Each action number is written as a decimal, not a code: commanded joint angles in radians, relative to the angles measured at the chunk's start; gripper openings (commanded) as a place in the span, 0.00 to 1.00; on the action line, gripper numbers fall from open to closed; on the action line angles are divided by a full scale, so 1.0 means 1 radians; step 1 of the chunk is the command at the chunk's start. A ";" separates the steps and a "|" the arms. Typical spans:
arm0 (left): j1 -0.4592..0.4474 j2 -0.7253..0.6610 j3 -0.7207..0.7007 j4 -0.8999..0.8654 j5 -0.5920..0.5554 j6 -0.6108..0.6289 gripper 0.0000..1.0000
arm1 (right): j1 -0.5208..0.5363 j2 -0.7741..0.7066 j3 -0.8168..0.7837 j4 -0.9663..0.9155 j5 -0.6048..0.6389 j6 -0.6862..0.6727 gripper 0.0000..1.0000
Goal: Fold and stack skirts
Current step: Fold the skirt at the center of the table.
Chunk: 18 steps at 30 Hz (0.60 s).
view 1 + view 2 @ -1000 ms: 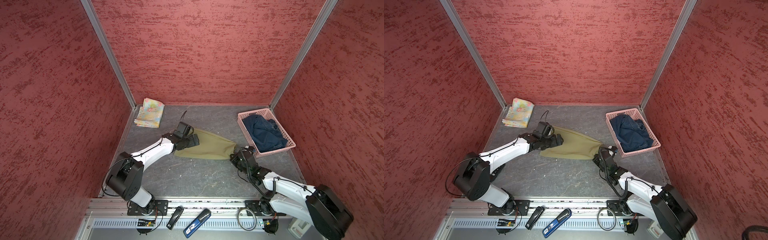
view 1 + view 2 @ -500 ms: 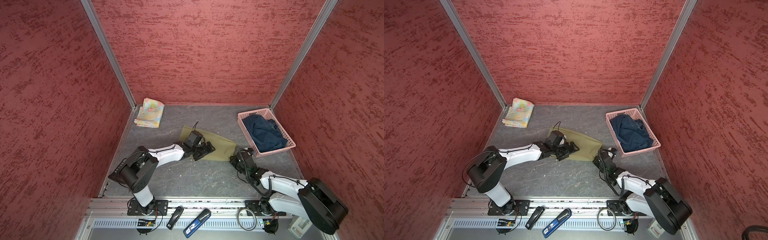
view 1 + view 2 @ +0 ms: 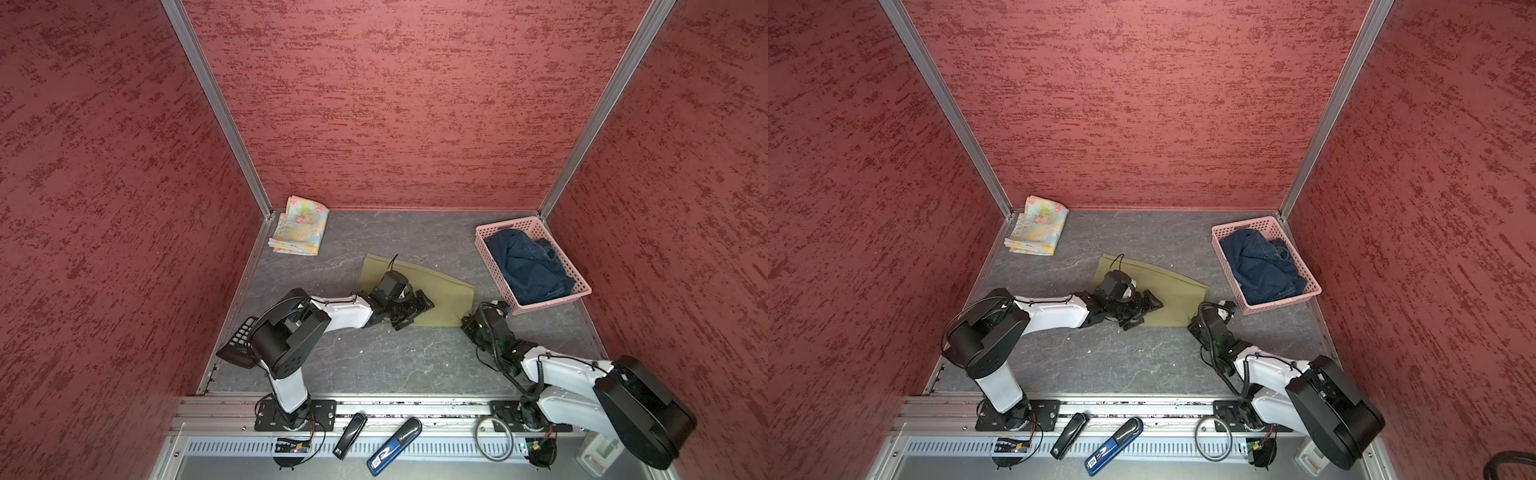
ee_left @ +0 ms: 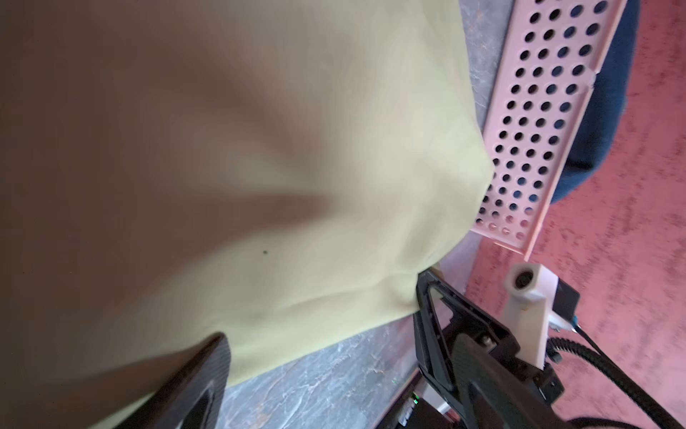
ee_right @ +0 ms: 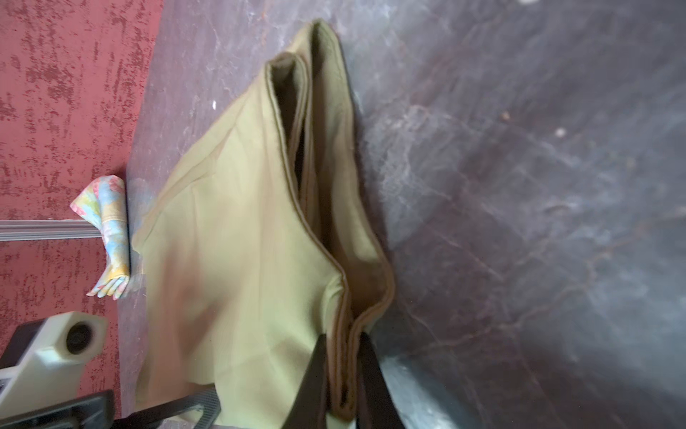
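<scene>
The olive-green skirt (image 3: 446,291) (image 3: 1179,297) lies flat mid-table, layered at its hem (image 5: 334,237). My left gripper (image 3: 415,313) (image 3: 1143,313) hovers open over its near edge, holding nothing; one finger (image 4: 200,371) shows above the cloth (image 4: 297,185). My right gripper (image 5: 343,375) (image 3: 469,322) is shut on the skirt's near-right hem corner. The folded floral skirt (image 3: 299,226) (image 3: 1038,226) sits in the back-left corner. The denim skirt (image 3: 525,266) (image 3: 1262,266) lies crumpled in the pink basket (image 3: 509,221).
The pink basket (image 3: 1246,222) (image 4: 538,111) stands by the right wall, close to my right gripper. A black keypad (image 3: 239,345) lies at the table's left edge. A stapler (image 3: 351,430), a blue device (image 3: 395,446) and a cable ring (image 3: 494,438) rest on the front rail.
My left gripper has swept from the olive skirt's left end across to its near middle, staying open. The right gripper has kept its hold on the corner.
</scene>
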 commanded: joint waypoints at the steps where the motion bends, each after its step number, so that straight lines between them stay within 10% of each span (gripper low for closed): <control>1: 0.008 0.043 -0.047 0.024 -0.014 -0.026 0.95 | -0.004 -0.023 0.060 0.022 0.028 -0.032 0.00; 18: 0.048 0.100 -0.137 0.206 0.025 -0.093 0.94 | 0.012 0.156 0.396 0.097 -0.287 -0.378 0.00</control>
